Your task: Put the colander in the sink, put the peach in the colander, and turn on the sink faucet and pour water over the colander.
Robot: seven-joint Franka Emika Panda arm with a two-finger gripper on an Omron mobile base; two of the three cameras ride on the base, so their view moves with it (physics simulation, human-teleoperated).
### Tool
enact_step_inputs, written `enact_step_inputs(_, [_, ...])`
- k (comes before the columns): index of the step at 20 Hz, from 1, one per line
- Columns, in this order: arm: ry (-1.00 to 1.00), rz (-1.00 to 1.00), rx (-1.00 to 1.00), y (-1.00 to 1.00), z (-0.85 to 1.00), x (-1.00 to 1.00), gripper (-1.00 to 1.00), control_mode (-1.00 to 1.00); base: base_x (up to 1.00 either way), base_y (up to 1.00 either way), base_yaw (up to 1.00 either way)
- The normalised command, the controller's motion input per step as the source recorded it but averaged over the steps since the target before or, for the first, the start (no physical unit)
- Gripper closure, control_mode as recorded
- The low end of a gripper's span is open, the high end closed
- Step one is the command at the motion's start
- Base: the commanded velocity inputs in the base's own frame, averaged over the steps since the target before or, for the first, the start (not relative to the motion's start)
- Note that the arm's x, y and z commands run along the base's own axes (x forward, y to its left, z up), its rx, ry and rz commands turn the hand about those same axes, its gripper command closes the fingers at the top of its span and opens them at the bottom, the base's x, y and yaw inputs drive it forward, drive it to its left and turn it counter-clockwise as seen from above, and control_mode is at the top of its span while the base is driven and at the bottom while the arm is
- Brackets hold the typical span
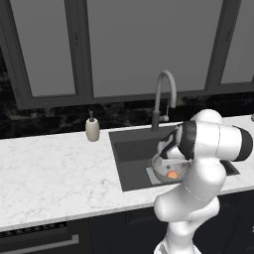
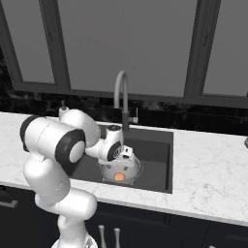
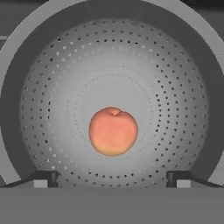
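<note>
The silvery perforated colander [image 3: 57,78] sits in the dark sink [image 1: 130,149], over the lighter square at its bottom. The orange-pink peach [image 3: 113,131] rests at the colander's centre, also seen as peach [image 1: 172,174] and peach [image 2: 118,177]. My gripper [image 3: 111,180] hangs straight above the colander, open, its two fingertips [image 3: 43,179] wide apart with nothing between them and the peach lying free below. From the side, the gripper [image 2: 124,162] hovers just over the colander [image 2: 135,169]. The grey gooseneck sink faucet [image 1: 164,94] stands behind the basin; no water stream shows.
A beige soap dispenser [image 1: 92,129] stands on the white marble counter [image 1: 54,168] left of the sink. Dark backsplash and windows rise behind the faucet [image 2: 122,97]. My own arm crosses the sink's front right in the left base view.
</note>
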Motion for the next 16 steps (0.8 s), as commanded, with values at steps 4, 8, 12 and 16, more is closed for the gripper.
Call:
enact_step_inputs(4, [-0.18, 0.0, 0.02, -0.19, 0.61, -0.09, -1.0, -1.0, 0.0, 0.0, 0.0])
enact_step_inputs(8, [-0.24, 0.0, 0.04, -0.05, 0.71, -0.01, -1.0, -1.0, 0.0, 0.0, 0.0])
enact_step_inputs(12, [-0.33, 0.0, 0.06, -0.02, 0.76, 0.0, -1.0, -1.0, 0.0, 0.0, 0.0])
enact_step_inputs(16, [-0.34, 0.01, 0.07, 0.0, 0.76, 0.0, -1.0, -1.0, 0.0, 0.0, 0.0])
